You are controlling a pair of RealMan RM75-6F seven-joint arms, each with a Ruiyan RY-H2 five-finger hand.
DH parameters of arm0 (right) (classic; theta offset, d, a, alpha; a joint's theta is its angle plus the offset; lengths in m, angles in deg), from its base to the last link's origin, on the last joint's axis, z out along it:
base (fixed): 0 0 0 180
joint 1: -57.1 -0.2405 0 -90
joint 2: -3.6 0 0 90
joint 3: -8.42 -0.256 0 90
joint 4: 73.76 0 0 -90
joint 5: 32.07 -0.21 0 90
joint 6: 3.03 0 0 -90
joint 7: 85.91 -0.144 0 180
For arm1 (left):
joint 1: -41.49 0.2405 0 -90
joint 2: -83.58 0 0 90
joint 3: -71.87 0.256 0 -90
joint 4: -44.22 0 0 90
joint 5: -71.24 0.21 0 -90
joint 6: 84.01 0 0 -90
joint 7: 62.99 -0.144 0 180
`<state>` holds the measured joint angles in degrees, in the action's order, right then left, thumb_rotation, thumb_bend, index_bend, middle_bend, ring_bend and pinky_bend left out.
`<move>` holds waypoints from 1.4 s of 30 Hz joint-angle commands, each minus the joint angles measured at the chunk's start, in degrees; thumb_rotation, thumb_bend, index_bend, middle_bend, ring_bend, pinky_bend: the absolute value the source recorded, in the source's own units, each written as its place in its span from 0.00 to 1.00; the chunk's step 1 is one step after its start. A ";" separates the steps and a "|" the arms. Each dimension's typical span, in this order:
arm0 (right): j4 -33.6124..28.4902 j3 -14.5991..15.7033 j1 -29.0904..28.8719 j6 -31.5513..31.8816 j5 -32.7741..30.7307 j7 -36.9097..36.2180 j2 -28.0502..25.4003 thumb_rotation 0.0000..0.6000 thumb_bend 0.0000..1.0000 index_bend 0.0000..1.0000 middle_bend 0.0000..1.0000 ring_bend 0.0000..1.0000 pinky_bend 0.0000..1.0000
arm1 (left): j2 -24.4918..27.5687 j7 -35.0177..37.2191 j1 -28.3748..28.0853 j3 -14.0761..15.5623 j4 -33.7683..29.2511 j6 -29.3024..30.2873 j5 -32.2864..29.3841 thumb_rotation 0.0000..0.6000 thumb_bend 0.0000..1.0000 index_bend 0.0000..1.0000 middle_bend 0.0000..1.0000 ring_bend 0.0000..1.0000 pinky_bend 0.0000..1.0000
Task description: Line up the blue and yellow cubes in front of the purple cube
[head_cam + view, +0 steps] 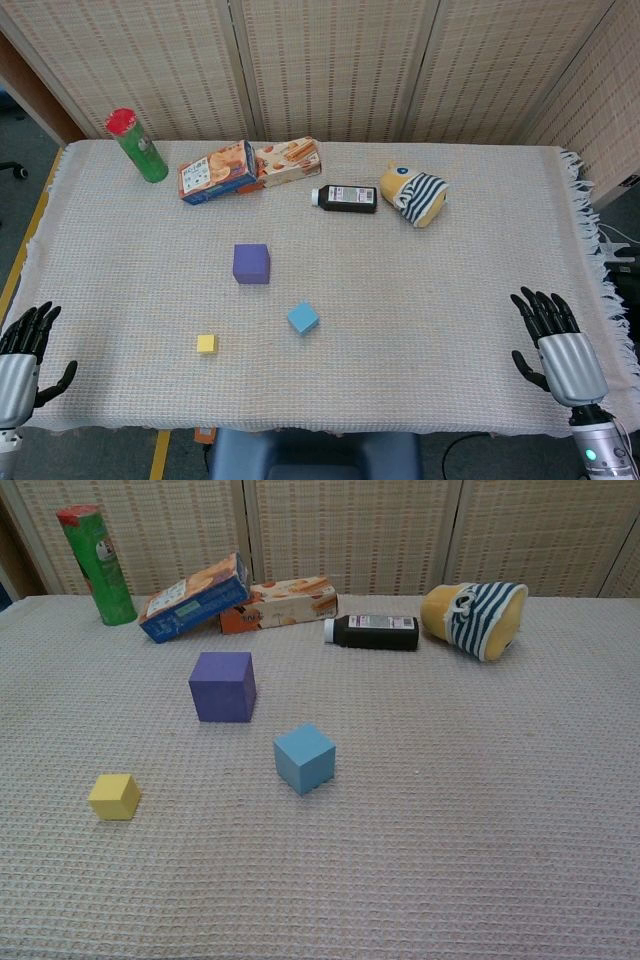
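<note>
From overhead, the left hand (22,352) is hovering at the near left edge of the woven tablecloth (450,290), fingers spread and holding nothing; the right hand (558,345) is hovering likewise at the near right edge. The purple cube (251,264) is sitting mid-table, the blue cube (303,318) just nearer and to its right, the yellow cube (207,344) nearer still, to the left.

At chest level, no hands are showing. The purple cube (222,687) is standing behind the blue cube (304,759), with the yellow cube (114,797) well apart on the left. A green can (98,564), two snack boxes (237,602), a dark bottle (375,632) and a striped plush toy (474,617) are lining the far side.
</note>
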<state>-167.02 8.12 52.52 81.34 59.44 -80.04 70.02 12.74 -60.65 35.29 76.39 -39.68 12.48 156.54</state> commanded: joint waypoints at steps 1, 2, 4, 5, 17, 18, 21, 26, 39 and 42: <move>-0.09 -0.34 -0.40 -0.44 -0.35 0.03 -0.01 1.00 0.10 0.00 0.00 0.00 0.00 | 0.12 -3.59 -1.45 -0.79 -1.39 -2.04 1.42 1.00 0.35 0.00 0.00 0.00 0.12; -0.09 -0.45 -0.49 -0.37 -0.25 0.09 0.07 1.00 0.10 0.00 0.00 0.00 0.00 | 0.41 -5.52 -2.33 -1.01 -2.45 -3.00 2.17 1.00 0.35 0.00 0.00 0.00 0.14; -0.16 -0.42 -0.60 -0.35 0.03 0.22 0.16 1.00 0.10 0.00 0.00 0.00 0.00 | 1.09 -12.15 -4.91 -1.47 -6.13 -6.29 3.81 1.00 0.35 0.00 0.01 0.00 0.20; -0.18 -0.42 -0.68 -0.38 0.14 0.19 0.18 1.00 0.10 0.00 0.00 0.00 0.00 | 1.36 -15.72 -6.26 -1.60 -8.00 -8.33 4.39 1.00 0.36 0.00 0.03 0.02 0.26; -0.50 -0.84 -2.17 -3.75 -2.10 -0.17 -0.61 1.00 0.10 0.00 0.00 0.00 0.00 | -8.84 -53.33 -25.26 -12.27 -21.05 -34.61 -12.09 1.00 0.36 0.00 0.81 0.70 0.89; -0.64 -0.77 -2.05 -3.54 -2.01 -0.57 -0.91 1.00 0.10 0.00 0.00 0.00 0.00 | -9.73 -54.67 -26.85 -13.19 -21.28 -36.37 -14.85 1.00 0.36 0.00 0.84 0.73 0.91; -1.03 -0.67 -1.60 -2.03 -0.98 -2.50 -1.72 1.00 0.10 0.00 0.00 0.00 0.00 | -11.85 -56.75 -29.80 -14.62 -19.86 -38.29 -18.50 1.00 0.36 0.00 0.93 0.79 0.95; -0.92 -0.48 -0.17 1.61 0.73 -5.21 -2.92 1.00 0.10 0.00 0.00 0.00 0.00 | -14.71 -52.29 -33.01 -16.16 -16.66 -41.71 -23.74 1.00 0.35 0.00 1.00 0.93 1.00; -0.31 -1.31 0.20 2.43 -0.38 -7.36 -3.43 1.00 0.10 0.00 0.00 0.00 0.00 | -21.74 -54.01 -39.24 -13.75 -9.93 -44.08 -25.12 1.00 0.35 0.00 1.00 1.00 1.00; -0.17 -1.37 0.26 2.55 -0.41 -7.63 -3.45 1.00 0.10 0.00 0.00 0.00 0.00 | -22.68 -54.28 -40.25 -13.13 -8.74 -44.30 -26.33 1.00 0.35 0.00 1.00 1.00 1.00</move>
<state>-167.20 6.76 52.77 83.89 59.03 -87.66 66.57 -9.46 -114.70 -4.45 62.84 -48.94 -31.57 130.68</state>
